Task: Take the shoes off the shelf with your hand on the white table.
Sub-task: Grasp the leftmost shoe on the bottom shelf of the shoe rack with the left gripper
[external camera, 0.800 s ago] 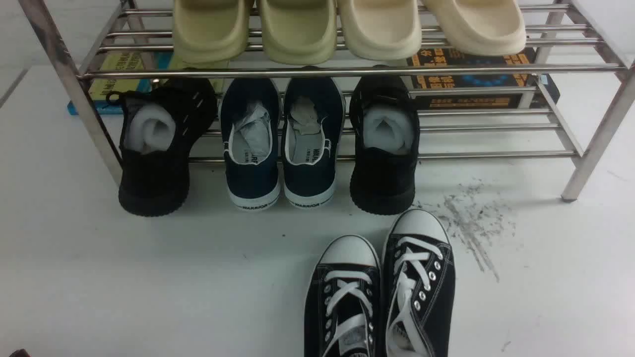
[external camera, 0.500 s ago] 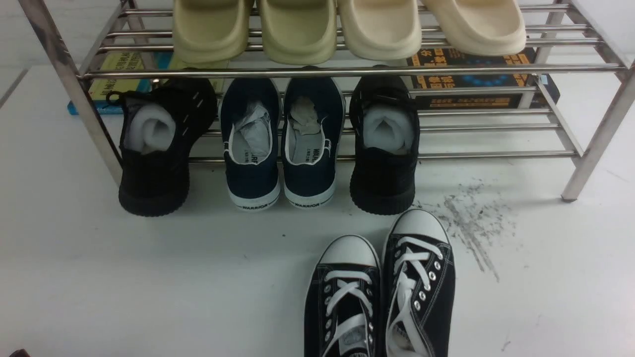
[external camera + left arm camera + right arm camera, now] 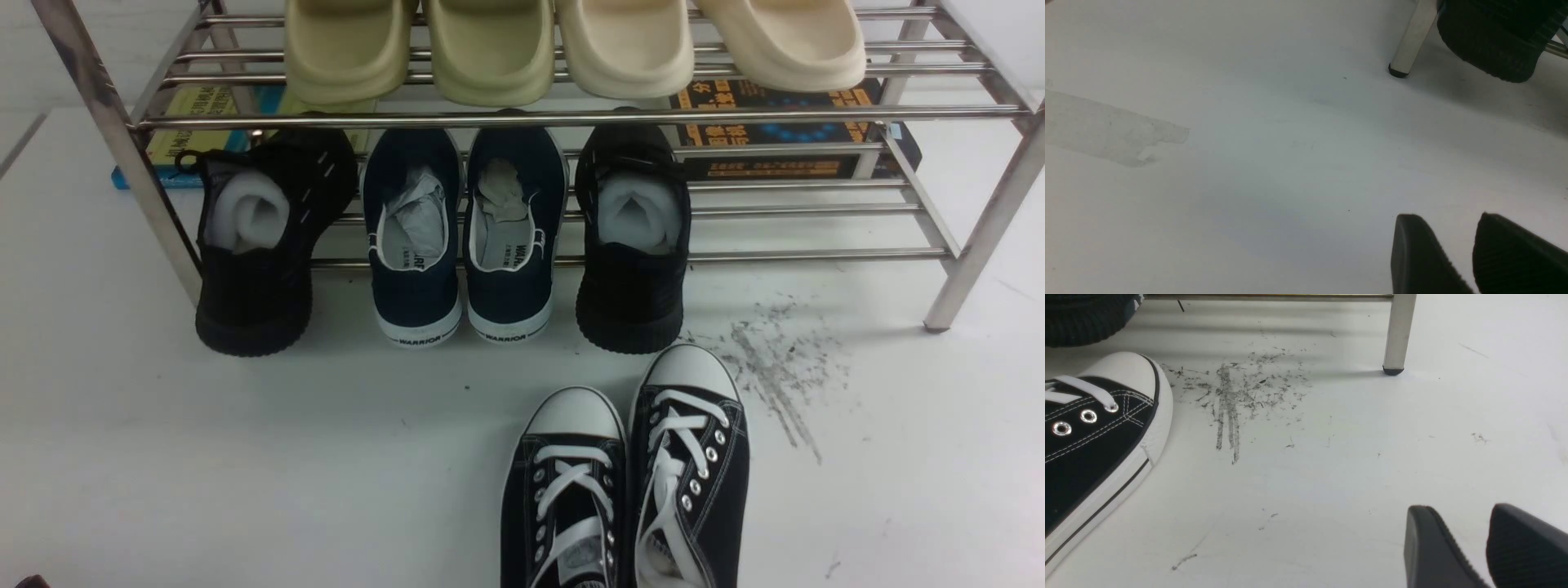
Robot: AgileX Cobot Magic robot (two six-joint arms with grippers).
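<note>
The navy blue slip-on shoes (image 3: 461, 237) stand side by side on the lower tier of the steel shelf (image 3: 571, 118). Their "WARRIOR" heels hang over the front bar, and paper stuffing shows inside. Neither gripper shows in the front view. In the left wrist view my left gripper (image 3: 1447, 218) is open and empty, low over the white table (image 3: 245, 457) near the shelf's left leg (image 3: 1410, 41). In the right wrist view my right gripper (image 3: 1459, 508) is open and empty over the table (image 3: 1331, 477), near the grey scuff marks (image 3: 1237, 388).
Black knit sneakers (image 3: 253, 245) (image 3: 633, 245) flank the navy pair. Black lace-up sneakers with white toe caps (image 3: 624, 482) stand on the table in front, and one shows in the right wrist view (image 3: 1090, 433). Beige slippers (image 3: 490, 49) fill the top tier. Books (image 3: 767, 122) lie behind the shelf.
</note>
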